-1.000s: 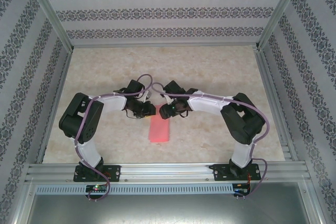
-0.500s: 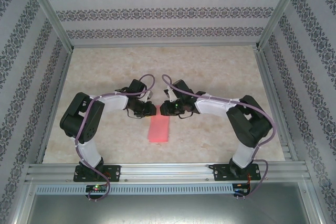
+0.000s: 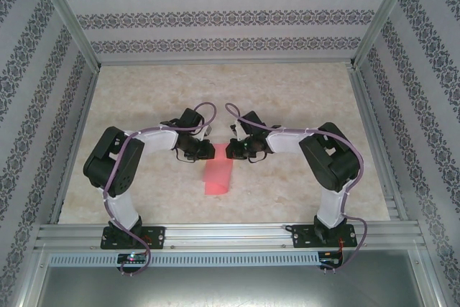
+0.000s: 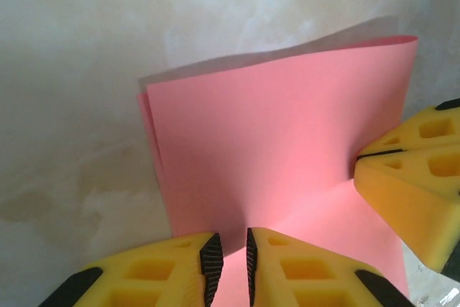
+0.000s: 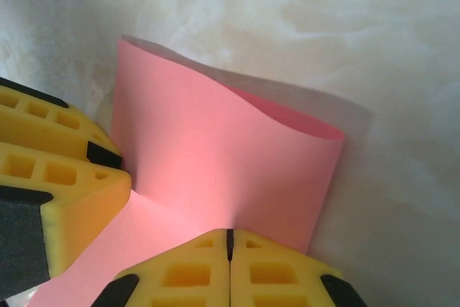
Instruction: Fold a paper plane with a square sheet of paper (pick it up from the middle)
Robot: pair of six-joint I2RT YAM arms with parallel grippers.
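The square sheet of paper (image 3: pixel 218 177) is salmon pink and lies folded on the marble table, its far end lifted and curled upward. My left gripper (image 3: pixel 206 152) holds that far end at its left corner. In the left wrist view its jaws (image 4: pixel 230 253) stand a narrow slot apart, and the paper (image 4: pixel 273 141) runs on beneath them. My right gripper (image 3: pixel 230 151) is shut on the right corner. In the right wrist view its pads (image 5: pixel 230 239) meet on the paper (image 5: pixel 223 156). Each wrist view also has the other gripper's yellow fingers (image 4: pixel 410 170) (image 5: pixel 65 177) touching the sheet.
The marble tabletop (image 3: pixel 302 91) stretches bare behind the grippers. Metal frame posts and patterned walls (image 3: pixel 43 70) close it in on three sides. The arm bases sit on the rail (image 3: pixel 230 235) at the near edge.
My right gripper has closed from part open to shut on the paper's far right corner. The paper's near end has curled up, and it looks about as long from above. The left gripper has kept its hold.
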